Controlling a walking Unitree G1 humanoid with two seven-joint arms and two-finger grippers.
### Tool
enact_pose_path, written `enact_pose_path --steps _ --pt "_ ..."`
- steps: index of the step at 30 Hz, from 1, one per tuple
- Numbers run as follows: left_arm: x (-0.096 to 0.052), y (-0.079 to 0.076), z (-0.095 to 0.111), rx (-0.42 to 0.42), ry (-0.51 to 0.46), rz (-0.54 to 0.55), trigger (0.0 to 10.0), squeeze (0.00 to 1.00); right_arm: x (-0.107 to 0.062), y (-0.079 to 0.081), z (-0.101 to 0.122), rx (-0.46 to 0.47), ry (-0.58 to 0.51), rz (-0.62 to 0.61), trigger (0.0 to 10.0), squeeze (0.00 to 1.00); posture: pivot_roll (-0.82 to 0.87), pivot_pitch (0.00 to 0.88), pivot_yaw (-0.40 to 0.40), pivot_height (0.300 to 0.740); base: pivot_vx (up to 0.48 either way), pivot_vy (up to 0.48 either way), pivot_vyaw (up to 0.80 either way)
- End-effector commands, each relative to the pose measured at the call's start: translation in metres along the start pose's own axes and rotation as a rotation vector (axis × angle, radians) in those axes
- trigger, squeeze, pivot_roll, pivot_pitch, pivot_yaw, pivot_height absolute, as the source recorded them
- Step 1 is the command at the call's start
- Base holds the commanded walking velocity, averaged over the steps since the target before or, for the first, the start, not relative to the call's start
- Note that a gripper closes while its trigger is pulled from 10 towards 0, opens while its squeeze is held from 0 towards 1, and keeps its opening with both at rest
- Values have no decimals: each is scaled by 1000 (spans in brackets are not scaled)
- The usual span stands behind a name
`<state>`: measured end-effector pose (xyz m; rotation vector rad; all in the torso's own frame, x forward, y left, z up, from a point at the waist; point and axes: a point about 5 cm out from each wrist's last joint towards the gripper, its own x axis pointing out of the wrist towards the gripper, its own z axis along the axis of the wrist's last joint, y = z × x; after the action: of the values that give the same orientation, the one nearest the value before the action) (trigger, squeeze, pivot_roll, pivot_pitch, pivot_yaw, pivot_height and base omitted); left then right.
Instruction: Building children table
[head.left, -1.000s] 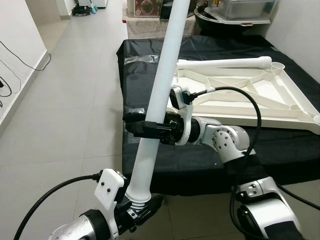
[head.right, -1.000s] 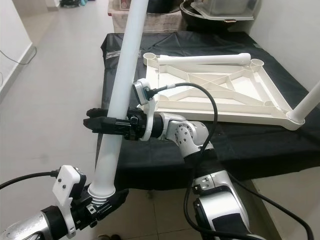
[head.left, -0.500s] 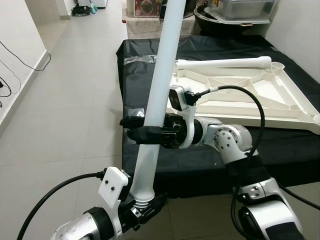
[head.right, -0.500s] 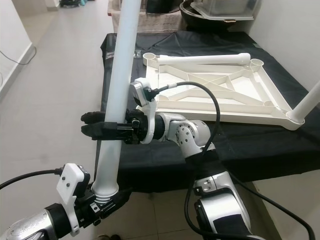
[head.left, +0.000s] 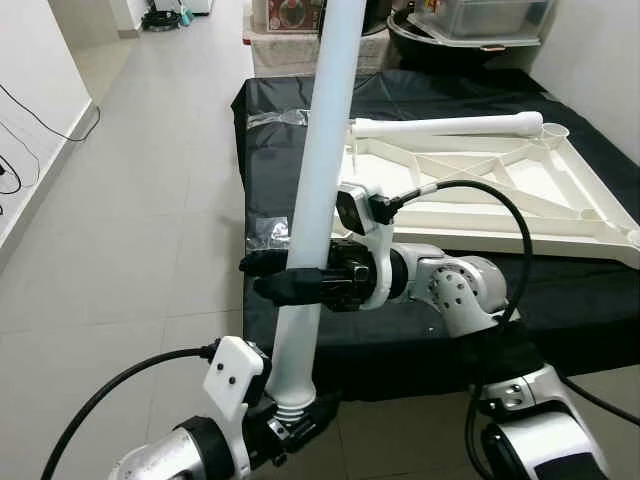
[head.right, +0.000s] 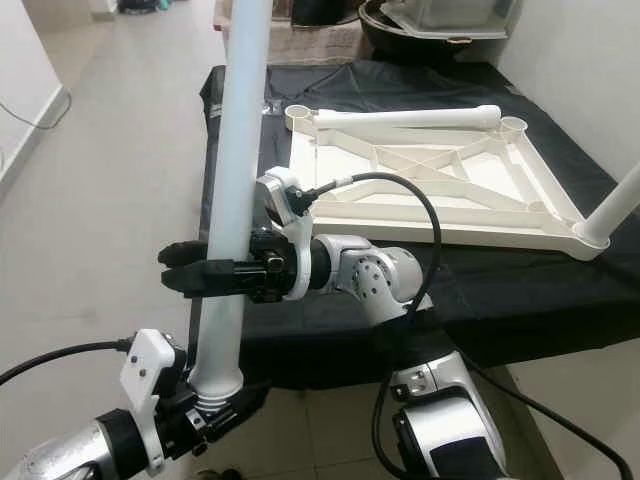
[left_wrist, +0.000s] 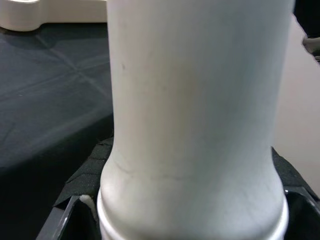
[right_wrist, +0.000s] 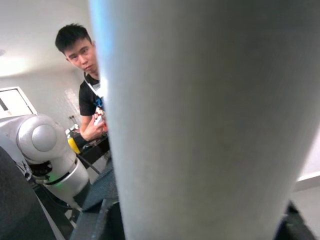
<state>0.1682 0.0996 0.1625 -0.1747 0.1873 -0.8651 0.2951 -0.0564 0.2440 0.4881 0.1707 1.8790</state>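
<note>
Leg (head.left: 318, 200) upright, near left of surface (head.left: 270, 190), off top (head.left: 500, 185).
Right tool (head.left: 268, 277) clamped round mid-shaft; left tool (head.left: 290, 420) closed on ribbed bottom end.
Likely light, stiff, smooth plastic: slip risk.
Best hold: mid-shaft plus ribbed end.

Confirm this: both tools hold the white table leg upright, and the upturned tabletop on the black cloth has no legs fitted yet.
Wrong on the legs. In the right eye view the upturned tabletop already has a leg standing in its near right corner socket. The rest holds: the left tool and right tool grip the white table leg upright, beside the black cloth.
</note>
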Motion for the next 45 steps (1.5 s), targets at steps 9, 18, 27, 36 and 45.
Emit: enact_pose_path --steps 9,18,27,36,45 --pt "0 0 -5 -30 25 17 10000 0 6 6 -2 -3 26 49 0 0 64 145 -12 740 0 0 0" --pt "-1 2 -11 -57 63 32 10000 1000 4 6 -3 -7 27 50 0 0 62 131 -18 740 0 0 0" --pt "-7 5 -16 -41 82 82 10000 1000 -14 -3 12 -66 -14 -53 0 0 64 132 -20 740 0 0 0" --pt "-15 13 -19 -24 76 191 10000 0 -57 -28 54 -250 -177 -466 0 0 67 136 -21 740 0 0 0" --pt "-5 25 -7 -14 -50 356 10000 0 -80 -60 94 -483 -365 -1209 0 0 72 148 -23 740 0 0 0"
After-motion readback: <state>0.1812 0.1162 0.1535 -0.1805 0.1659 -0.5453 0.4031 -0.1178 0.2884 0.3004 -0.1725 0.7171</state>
